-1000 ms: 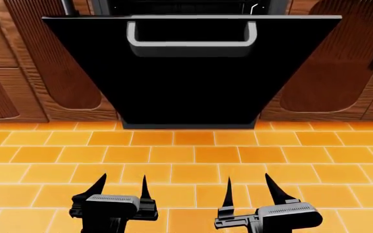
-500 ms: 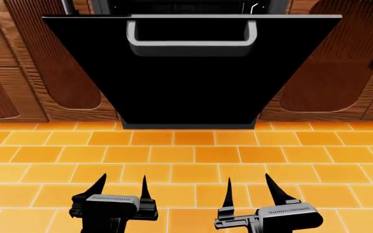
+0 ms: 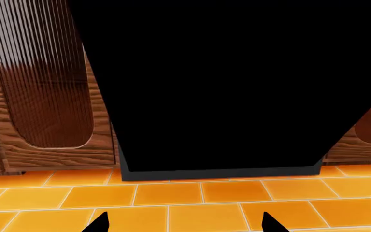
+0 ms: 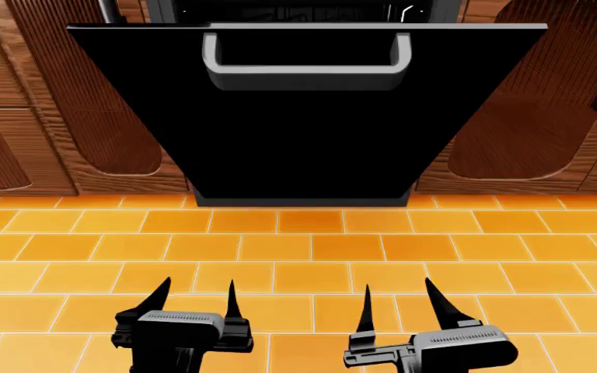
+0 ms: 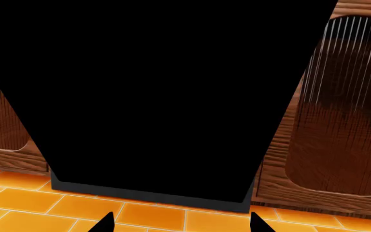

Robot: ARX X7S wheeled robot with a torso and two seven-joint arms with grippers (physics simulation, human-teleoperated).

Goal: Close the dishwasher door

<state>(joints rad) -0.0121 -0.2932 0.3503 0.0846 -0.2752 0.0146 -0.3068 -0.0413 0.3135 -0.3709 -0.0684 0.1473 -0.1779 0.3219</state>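
Head view showed the dishwasher door (image 4: 309, 124) tilted partly open, well ahead of the left gripper (image 4: 195, 295) and right gripper (image 4: 397, 299), both spread and empty. Off-centre pushing risked fingers glancing off the glossy panel.

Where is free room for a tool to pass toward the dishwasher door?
Bare orange floor lies open between both tools and the dishwasher door. The left tool and right tool are open, apart from it. Wooden cabinet doors flank the door closely.
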